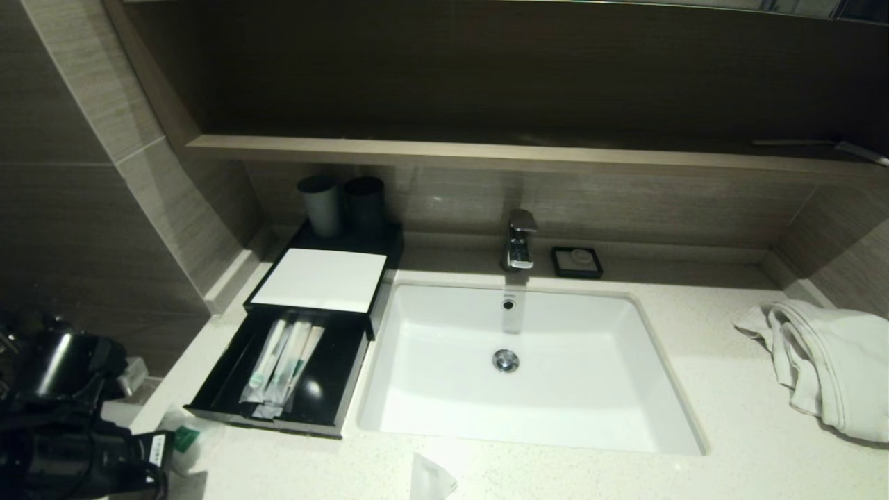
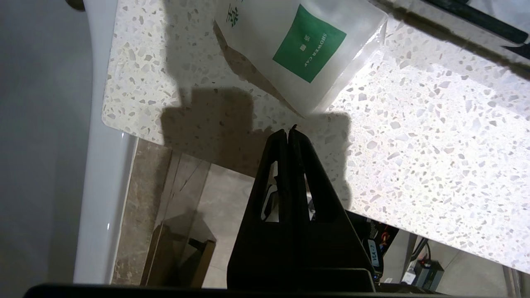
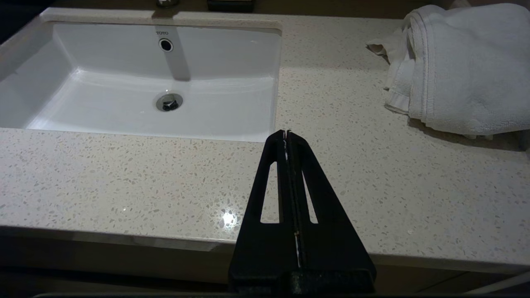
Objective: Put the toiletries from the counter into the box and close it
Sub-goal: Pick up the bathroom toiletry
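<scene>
My left gripper [image 2: 287, 133] hangs at the near left corner of the surface [image 2: 414, 145], jaws pressed together on nothing, just short of a shower cap pouch [image 2: 298, 45] lying there. The box [image 1: 316, 281] behind has its drawer [image 1: 333, 375] pulled out with long packets [image 1: 281, 364] inside. My right gripper [image 3: 286, 134] idles, jaws closed and empty, before the sink [image 3: 124, 82].

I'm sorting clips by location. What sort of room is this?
Probably a hotel bathroom: a sunken white sink with a chrome faucet, a folded white towel, and wrapped guest toiletries.

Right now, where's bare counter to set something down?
Widest bare counter runs from the sink to the towel, down to the front edge. Crowded: the open drawer corner, with the shower cap packet and left gripper.
</scene>
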You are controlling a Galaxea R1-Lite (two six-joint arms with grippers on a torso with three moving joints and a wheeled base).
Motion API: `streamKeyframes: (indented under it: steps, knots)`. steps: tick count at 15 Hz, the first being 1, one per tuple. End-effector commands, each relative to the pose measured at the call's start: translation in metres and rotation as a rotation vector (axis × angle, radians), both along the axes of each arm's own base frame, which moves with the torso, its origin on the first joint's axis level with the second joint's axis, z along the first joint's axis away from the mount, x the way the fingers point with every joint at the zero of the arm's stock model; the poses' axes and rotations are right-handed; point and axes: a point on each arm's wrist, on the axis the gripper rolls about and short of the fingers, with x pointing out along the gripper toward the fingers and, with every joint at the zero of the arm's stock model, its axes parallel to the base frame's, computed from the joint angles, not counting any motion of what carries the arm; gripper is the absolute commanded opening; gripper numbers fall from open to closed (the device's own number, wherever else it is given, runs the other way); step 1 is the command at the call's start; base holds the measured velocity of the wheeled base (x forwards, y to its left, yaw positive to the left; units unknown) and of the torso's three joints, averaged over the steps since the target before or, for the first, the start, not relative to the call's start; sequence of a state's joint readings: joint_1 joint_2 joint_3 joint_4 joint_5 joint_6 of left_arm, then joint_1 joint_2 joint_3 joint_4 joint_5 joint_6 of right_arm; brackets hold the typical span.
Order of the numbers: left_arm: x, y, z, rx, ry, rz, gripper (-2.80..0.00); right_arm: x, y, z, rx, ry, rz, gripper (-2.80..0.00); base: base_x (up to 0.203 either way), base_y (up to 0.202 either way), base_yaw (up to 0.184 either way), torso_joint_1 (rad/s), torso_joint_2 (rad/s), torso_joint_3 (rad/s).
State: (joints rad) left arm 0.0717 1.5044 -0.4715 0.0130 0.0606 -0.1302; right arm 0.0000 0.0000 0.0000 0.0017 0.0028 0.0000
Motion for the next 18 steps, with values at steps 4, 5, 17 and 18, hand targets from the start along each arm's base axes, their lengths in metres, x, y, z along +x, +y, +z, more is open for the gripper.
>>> streamKeyframes:
  steps: [4,5,17,18]
  knots:
    - [-0.005,0.003,0.004,0.001,-0.016,0.017,-2.80,0.000,0.000,0.000,0.000,0.000,0.000,-2.80,0.000,0.000,0.000,0.000,0.00,0.000]
    - [-0.005,0.003,0.003,0.002,-0.010,0.016,-2.80,0.000,0.000,0.000,0.000,0.000,0.000,-2.80,0.000,0.000,0.000,0.000,0.00,0.000]
    - [-0.029,0.002,0.019,0.016,-0.025,0.011,0.00,0.000,0.000,0.000,0.000,0.000,0.000,-2.80,0.000,0.000,0.000,0.000,0.00,0.000]
    - [-0.035,0.001,0.022,0.018,-0.020,0.005,0.00,0.000,0.000,0.000,0.000,0.000,0.000,-2.80,0.000,0.000,0.000,0.000,0.00,0.000]
